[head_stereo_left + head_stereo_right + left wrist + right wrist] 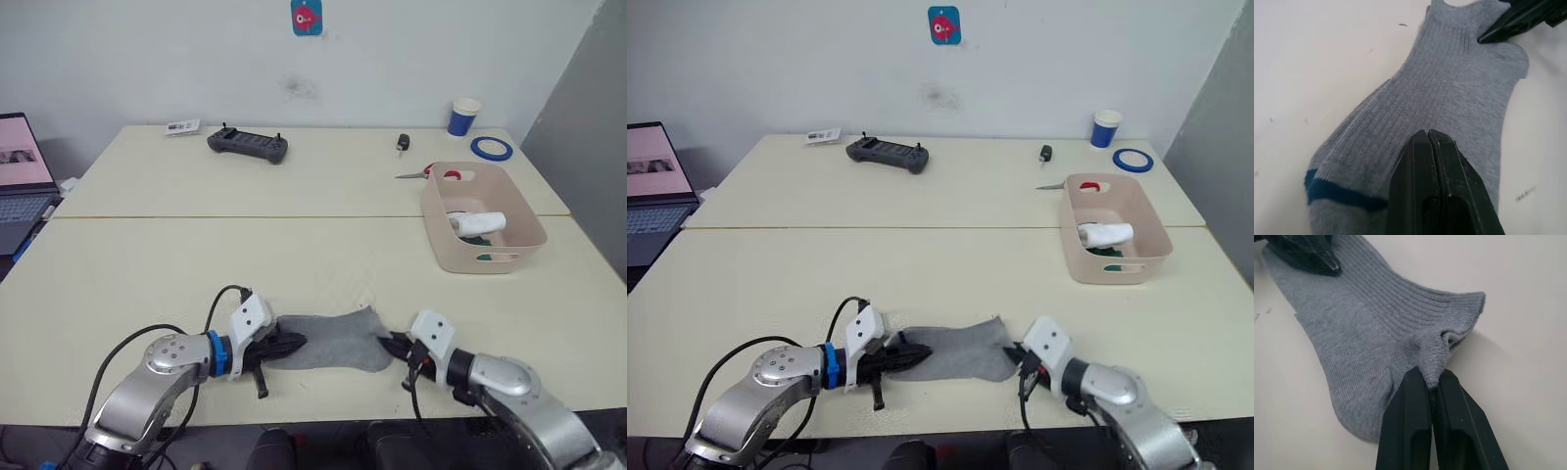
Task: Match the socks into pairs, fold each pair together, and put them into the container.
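Note:
A grey sock (333, 341) with a dark blue toe mark lies flat near the table's front edge, stretched between my two grippers. My left gripper (1428, 133) is shut, its tips lying on the sock's left end with no fabric showing between the fingers. My right gripper (1432, 377) is shut on a pinched fold of the grey sock's right end. The pale pink container (460, 257) stands at the right, far from both grippers. Inside it are a rolled white sock bundle (480, 222) and a bit of dark green sock (477, 240).
At the back lie a black controller (248, 145), a small card (183, 126) and a black key fob (403, 143). Scissors (419, 174), a blue tape ring (491, 148) and a paper cup (463, 117) sit behind the container. A laptop (20, 181) is at the far left.

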Action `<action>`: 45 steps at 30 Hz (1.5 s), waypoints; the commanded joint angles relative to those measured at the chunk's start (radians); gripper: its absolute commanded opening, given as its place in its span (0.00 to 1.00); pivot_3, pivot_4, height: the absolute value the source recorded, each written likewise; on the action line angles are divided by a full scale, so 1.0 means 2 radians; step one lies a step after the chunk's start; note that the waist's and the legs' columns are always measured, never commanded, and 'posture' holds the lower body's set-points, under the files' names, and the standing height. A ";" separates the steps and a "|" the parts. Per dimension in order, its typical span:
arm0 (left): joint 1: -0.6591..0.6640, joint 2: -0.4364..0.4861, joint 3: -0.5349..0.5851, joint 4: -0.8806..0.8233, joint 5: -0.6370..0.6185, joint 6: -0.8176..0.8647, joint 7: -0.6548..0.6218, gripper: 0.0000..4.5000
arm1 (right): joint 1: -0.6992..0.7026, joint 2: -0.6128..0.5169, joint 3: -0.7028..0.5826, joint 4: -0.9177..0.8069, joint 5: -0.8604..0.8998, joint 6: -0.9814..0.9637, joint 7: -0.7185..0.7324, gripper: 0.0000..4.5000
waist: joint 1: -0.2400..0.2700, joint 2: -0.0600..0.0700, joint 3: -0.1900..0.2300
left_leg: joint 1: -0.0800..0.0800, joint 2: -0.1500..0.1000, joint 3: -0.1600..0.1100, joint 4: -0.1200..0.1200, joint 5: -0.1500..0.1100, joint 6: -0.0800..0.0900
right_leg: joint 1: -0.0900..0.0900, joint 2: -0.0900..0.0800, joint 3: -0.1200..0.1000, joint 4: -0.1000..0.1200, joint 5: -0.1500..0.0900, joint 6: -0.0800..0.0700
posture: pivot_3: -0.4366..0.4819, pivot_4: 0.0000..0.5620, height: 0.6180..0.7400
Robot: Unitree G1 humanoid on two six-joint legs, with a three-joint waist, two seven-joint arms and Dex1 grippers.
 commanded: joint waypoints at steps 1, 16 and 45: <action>-0.021 -0.015 -0.016 -0.018 0.004 0.001 0.008 0.00 | -0.029 -0.027 -0.035 -0.001 0.024 0.004 0.037 0.00 | 0.000 0.000 0.000 | 0.000 0.000 0.000 0.000 0.000 0.000 | 0.000 0.000 0.000 0.000 0.000 0.000 | 0.48 0.27 1.00; -0.058 -0.058 -0.072 0.061 0.061 0.015 0.038 0.00 | -0.148 0.006 0.015 -0.057 0.121 0.167 0.043 0.00 | -0.001 0.000 0.000 | 0.000 0.000 -0.001 0.000 0.000 0.000 | 0.001 0.001 0.000 0.000 0.000 0.001 | 0.48 0.27 1.00; -0.061 0.013 -0.031 0.045 0.010 0.070 -0.004 0.00 | -0.259 0.075 0.099 0.014 0.130 0.223 0.025 0.00 | 0.000 0.000 0.000 | 0.000 0.000 -0.001 0.000 0.000 0.000 | 0.000 0.001 -0.001 0.000 0.000 0.000 | 0.48 0.27 1.00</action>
